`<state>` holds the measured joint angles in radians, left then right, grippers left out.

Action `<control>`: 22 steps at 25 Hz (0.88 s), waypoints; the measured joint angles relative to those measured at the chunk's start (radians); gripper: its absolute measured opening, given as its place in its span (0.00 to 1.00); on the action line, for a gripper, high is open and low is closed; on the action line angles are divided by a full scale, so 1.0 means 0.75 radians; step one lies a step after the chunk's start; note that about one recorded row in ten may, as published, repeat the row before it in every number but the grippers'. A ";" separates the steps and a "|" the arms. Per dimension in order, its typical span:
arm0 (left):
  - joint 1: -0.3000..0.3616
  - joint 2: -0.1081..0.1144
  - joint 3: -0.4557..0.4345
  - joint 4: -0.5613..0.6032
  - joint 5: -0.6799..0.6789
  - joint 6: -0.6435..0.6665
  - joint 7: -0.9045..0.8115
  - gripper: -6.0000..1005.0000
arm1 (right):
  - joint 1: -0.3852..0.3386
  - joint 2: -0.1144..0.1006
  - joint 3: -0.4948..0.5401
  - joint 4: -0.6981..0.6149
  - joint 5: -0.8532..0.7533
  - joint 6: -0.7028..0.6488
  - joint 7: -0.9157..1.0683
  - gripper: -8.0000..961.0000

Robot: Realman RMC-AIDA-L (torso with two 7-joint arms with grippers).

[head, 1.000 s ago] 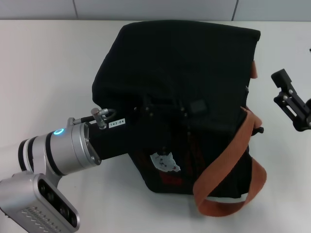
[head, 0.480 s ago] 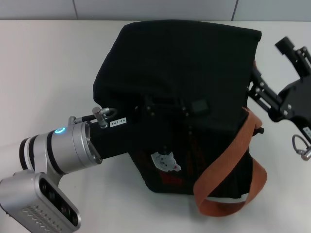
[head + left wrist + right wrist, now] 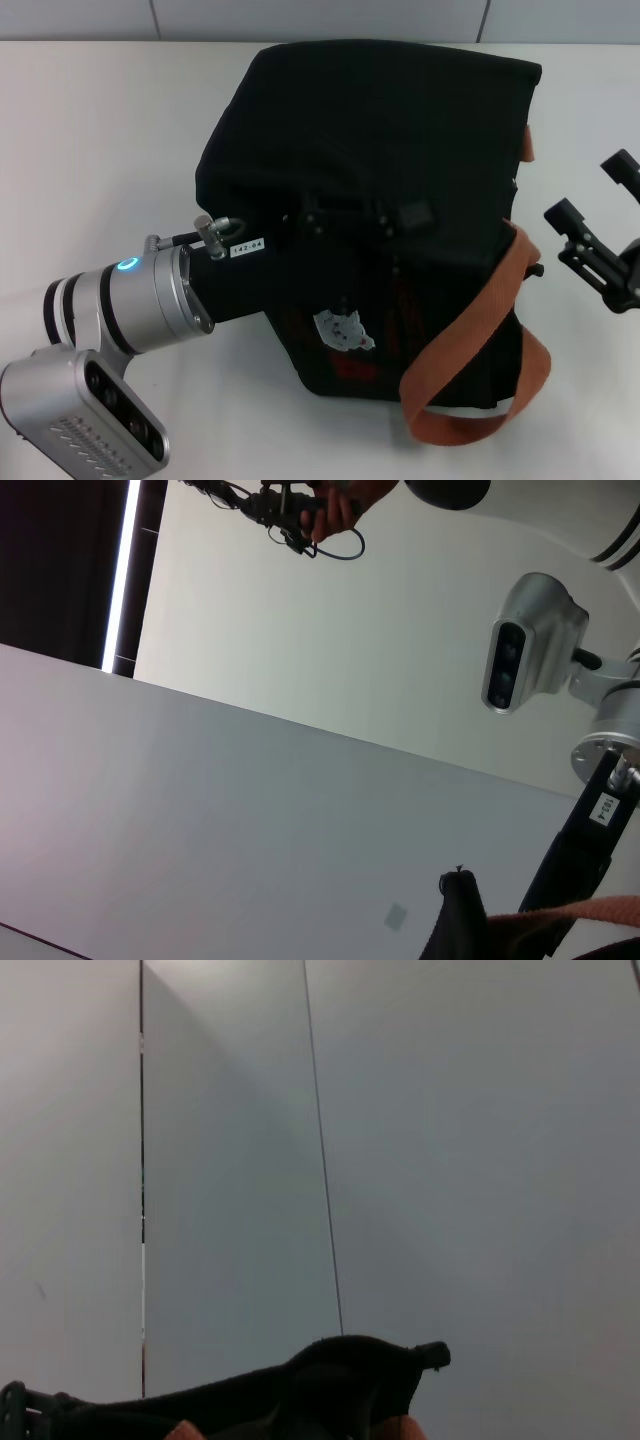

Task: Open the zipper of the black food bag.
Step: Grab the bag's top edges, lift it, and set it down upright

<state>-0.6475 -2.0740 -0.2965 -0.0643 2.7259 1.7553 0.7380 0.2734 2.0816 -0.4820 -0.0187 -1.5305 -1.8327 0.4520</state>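
Note:
The black food bag (image 3: 370, 130) stands in the middle of the white table, its bear patch (image 3: 340, 330) on the near side and an orange-brown strap (image 3: 470, 340) looping down its right side. Its zipper cannot be made out against the black fabric. My left gripper (image 3: 345, 215) grips the bag's near upper side, black on black. My right gripper (image 3: 590, 192) hovers open to the right of the bag, a short gap away from it, holding nothing. In the right wrist view only the bag's upper edge (image 3: 340, 1375) shows.
White table (image 3: 100, 150) stretches to the left of the bag, with a wall behind it. My left arm's silver forearm (image 3: 130, 305) crosses the near left. The left wrist view shows the bag's corner (image 3: 458, 915) and the right arm's camera housing (image 3: 530, 650).
My right gripper swung in to the bag's right edge half a second ago and has since drawn back to the right. The left arm and the bag have hardly moved.

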 joint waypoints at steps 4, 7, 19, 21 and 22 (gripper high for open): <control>-0.006 0.000 0.000 0.000 0.000 -0.002 -0.001 0.10 | -0.010 0.003 0.009 -0.005 0.002 -0.044 0.006 0.87; -0.009 -0.001 0.000 -0.001 0.000 -0.003 0.001 0.10 | 0.043 0.008 0.011 0.007 0.006 -0.055 0.006 0.87; -0.012 -0.002 0.005 -0.016 0.000 -0.006 0.007 0.10 | 0.177 0.001 0.001 0.035 0.010 0.131 0.091 0.87; -0.012 -0.002 0.005 -0.017 0.000 -0.006 0.007 0.10 | 0.129 -0.001 -0.001 0.024 0.008 0.131 0.100 0.87; -0.012 -0.002 0.005 -0.017 0.000 -0.006 0.007 0.10 | 0.129 -0.001 -0.001 0.024 0.008 0.131 0.100 0.87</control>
<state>-0.6569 -2.0755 -0.2928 -0.0768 2.7261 1.7507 0.7433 0.3700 2.0812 -0.4824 -0.0007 -1.5242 -1.7348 0.5273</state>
